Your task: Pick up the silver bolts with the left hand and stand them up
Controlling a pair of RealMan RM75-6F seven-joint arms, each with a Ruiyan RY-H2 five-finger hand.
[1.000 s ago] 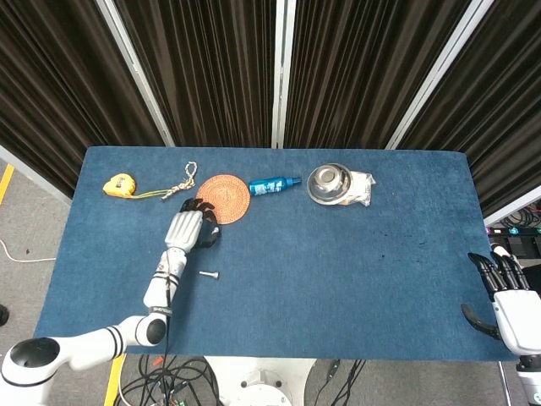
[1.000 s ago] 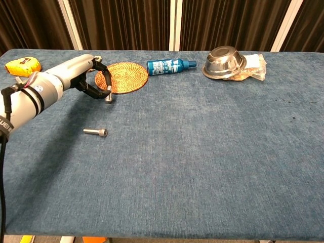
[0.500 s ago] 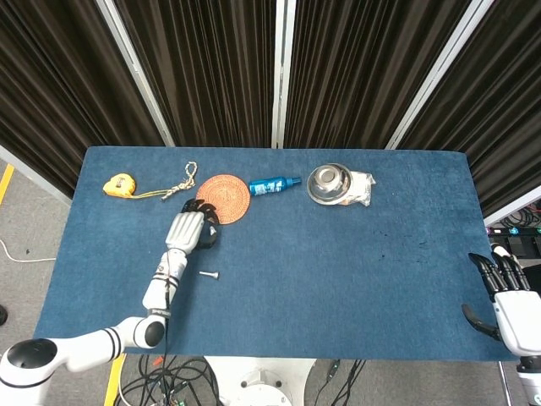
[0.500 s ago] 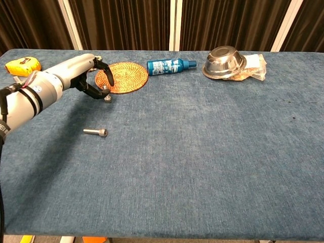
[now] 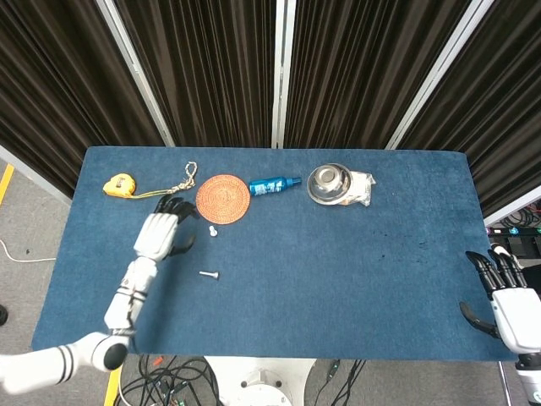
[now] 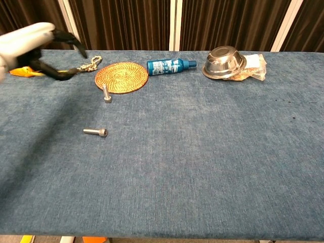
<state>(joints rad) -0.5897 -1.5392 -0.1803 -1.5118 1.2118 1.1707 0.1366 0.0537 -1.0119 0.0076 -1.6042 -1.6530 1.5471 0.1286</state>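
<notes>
Worktop carried everything. Left hand hovered empty, fingers spread, left of both bolts. Right hand idle off the right edge, fingers apart. Standing bolt upright beside the woven coaster. Lying bolt flat nearer the front. Next step, judging: pinch its shank, tip upright.

Two silver bolts are sitting near the woven round mat. One bolt is standing upright on its head, just beside the mat's front-left edge. The other bolt is lying flat on its side, further out front of the mat.
</notes>
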